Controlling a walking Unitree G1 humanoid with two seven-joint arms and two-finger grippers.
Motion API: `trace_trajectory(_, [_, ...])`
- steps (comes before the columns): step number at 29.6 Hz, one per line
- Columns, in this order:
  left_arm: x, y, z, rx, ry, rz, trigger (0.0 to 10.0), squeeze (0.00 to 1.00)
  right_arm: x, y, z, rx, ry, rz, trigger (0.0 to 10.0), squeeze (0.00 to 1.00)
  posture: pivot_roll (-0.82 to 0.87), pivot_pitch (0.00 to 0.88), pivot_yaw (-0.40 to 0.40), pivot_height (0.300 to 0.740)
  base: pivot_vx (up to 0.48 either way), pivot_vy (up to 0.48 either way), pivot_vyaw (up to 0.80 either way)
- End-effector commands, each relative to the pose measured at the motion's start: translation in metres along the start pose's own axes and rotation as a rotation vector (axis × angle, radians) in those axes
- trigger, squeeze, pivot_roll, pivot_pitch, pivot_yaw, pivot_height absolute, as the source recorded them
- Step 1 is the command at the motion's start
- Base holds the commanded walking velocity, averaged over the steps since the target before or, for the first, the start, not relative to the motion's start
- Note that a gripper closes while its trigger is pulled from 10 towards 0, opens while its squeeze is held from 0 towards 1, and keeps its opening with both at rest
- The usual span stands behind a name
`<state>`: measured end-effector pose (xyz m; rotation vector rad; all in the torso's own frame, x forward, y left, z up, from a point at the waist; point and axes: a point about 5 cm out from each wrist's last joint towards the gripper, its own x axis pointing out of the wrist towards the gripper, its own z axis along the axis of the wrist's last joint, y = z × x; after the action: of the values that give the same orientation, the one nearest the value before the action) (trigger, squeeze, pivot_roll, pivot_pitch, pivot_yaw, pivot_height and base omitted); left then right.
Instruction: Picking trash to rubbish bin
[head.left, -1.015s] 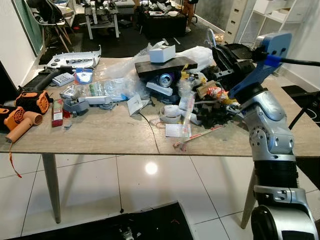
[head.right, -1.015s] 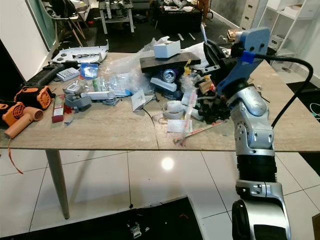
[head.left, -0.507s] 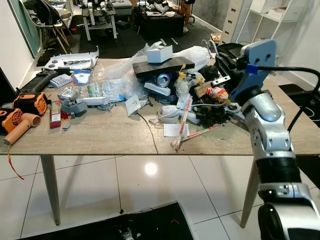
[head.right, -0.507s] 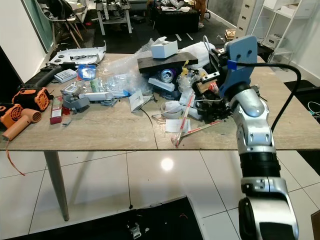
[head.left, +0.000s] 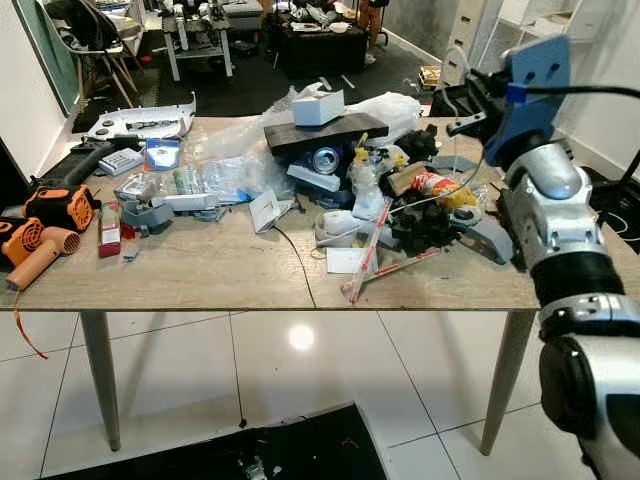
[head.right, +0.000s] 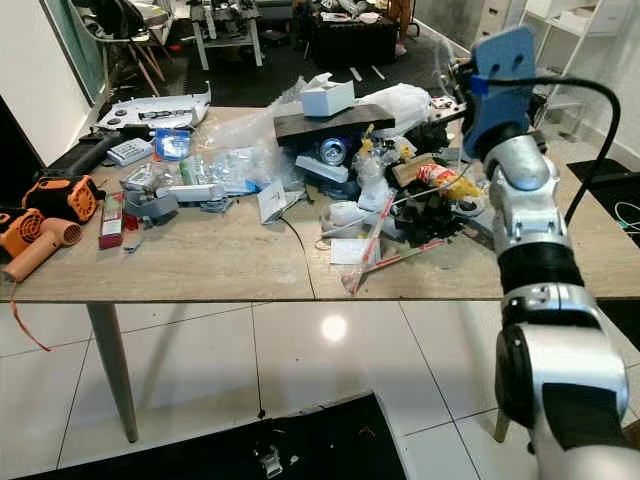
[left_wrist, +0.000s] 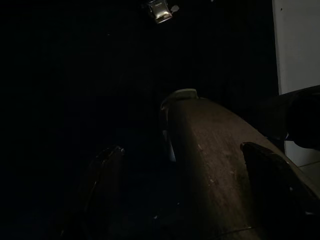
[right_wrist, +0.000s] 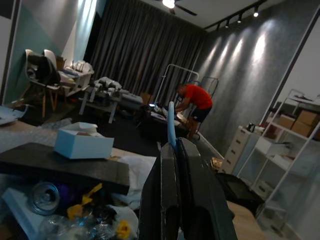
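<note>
1. My right gripper (right_wrist: 172, 150) is raised above the table's (head.left: 220, 270) right end, fingers clenched on a thin white cable.
2. The trash heap (head.left: 385, 195) lies below it.
3. My left arm hangs idle in shade; its grip I cannot tell.

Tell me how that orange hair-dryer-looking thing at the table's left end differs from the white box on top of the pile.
The orange tool lies flat on the bare tabletop at the left end; the white box sits raised on a dark slab atop the clutter. The tool is long, rounded and orange, the box squat, square-edged and white with its lid ajar. Both rest on the same table, away from the right pincer.
</note>
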<state>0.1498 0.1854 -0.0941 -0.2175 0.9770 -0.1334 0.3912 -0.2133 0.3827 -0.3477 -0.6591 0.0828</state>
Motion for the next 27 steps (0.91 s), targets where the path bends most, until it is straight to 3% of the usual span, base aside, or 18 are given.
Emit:
trace_trajectory(1, [-0.009,0.0,-0.038,-0.027,0.133,0.001,10.0,0.0,0.003,-0.002,0.003,-0.012,-0.012,-0.011,0.0,0.0,-0.11,0.194,0.037,0.74,0.0,0.0,0.0])
trace_trajectory(10, [-0.01,0.003,-0.038,-0.025,0.132,0.008,10.0,0.0,0.011,-0.002,0.011,0.014,-0.047,-0.01,0.0,0.0,-0.1,0.198,0.041,0.74,0.0,0.0,0.0])
trace_trajectory(18, [-0.01,0.003,-0.037,-0.024,0.126,0.004,10.0,0.0,0.026,-0.011,0.042,0.032,-0.136,-0.031,0.0,0.0,-0.1,0.202,0.037,0.74,0.0,0.0,0.0])
trace_trajectory(27, [-0.01,0.003,-0.039,-0.03,0.127,0.008,10.0,0.0,0.037,-0.014,0.068,-0.018,-0.185,-0.035,0.0,0.0,-0.09,0.206,0.028,0.74,0.0,0.0,0.0])
